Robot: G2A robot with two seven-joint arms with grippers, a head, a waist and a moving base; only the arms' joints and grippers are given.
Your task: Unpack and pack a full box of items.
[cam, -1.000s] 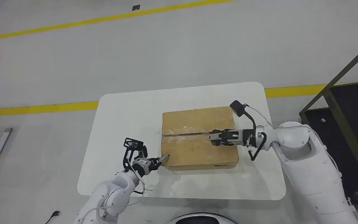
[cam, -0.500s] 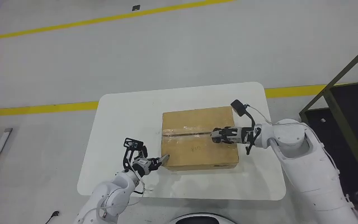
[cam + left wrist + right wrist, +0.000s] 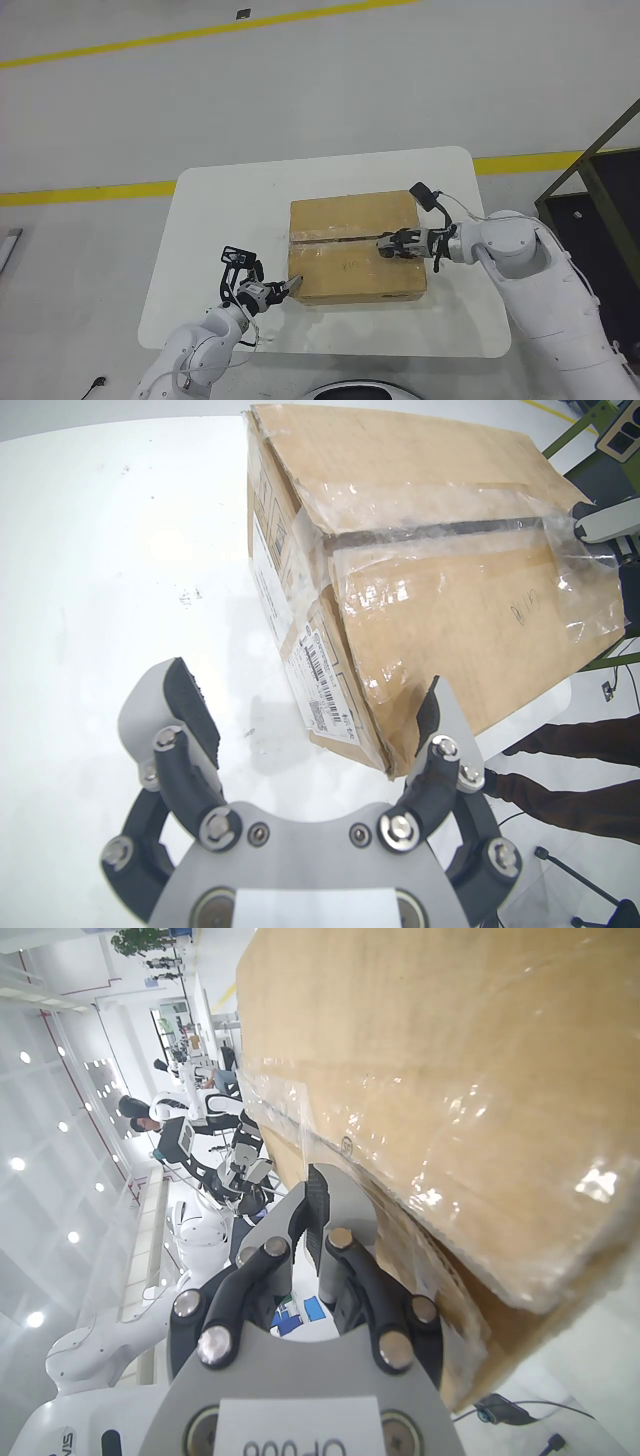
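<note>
Box [image 3: 355, 247] | corner beside spread left fingers [image 3: 190, 700] | right fingers [image 3: 345, 1208] pinching tape [image 3: 450, 530]

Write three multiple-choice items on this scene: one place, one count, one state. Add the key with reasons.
1. The right claw is: A at the top seam of the box; B on the floor; C inside a bin.
2. Boxes on the table: A one; B two; C three.
3. The left claw is: A shut on tape; B open; C shut on a bottle.
Key: 1 A, its tips sit on the seam; 2 A, only one stands there; 3 B, its jaws stand apart.
</note>
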